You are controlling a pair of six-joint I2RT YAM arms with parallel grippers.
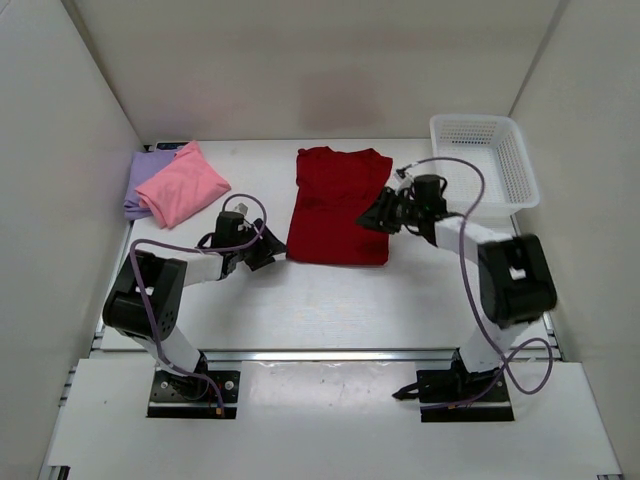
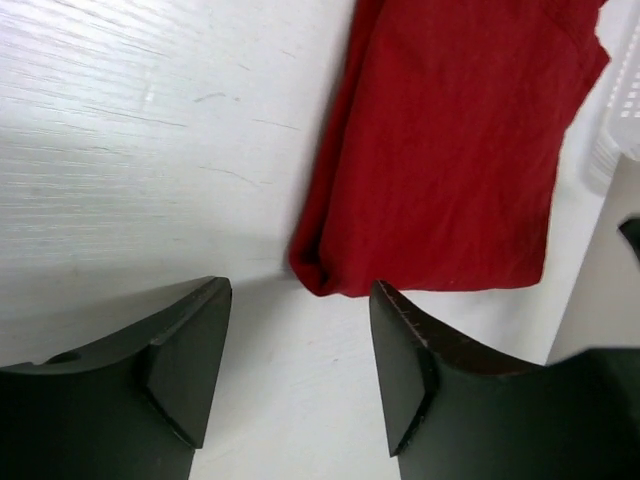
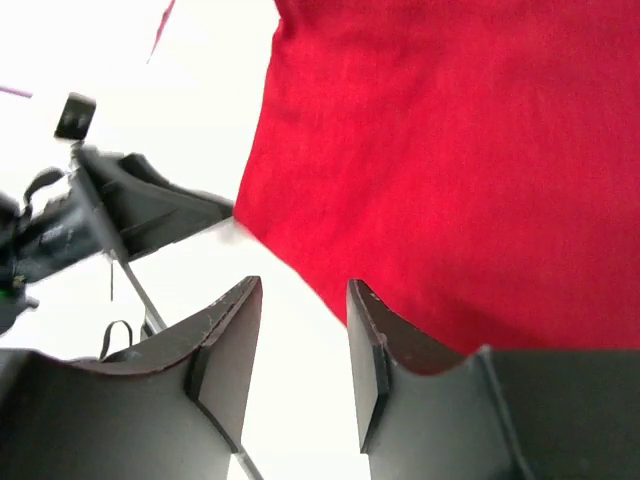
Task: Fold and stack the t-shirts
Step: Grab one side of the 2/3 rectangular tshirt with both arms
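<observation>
Since the dark red shirt (image 1: pixel 338 205) lies folded on the desk (image 1: pixel 300 300), both jaws stand parted and empty at its edges, probably for regripping to fold it further.

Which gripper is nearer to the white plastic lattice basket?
Right. Right gripper: left of the basket, at the dark red fabric t-shirt's right edge. Left gripper: at its opposite edge.
</observation>
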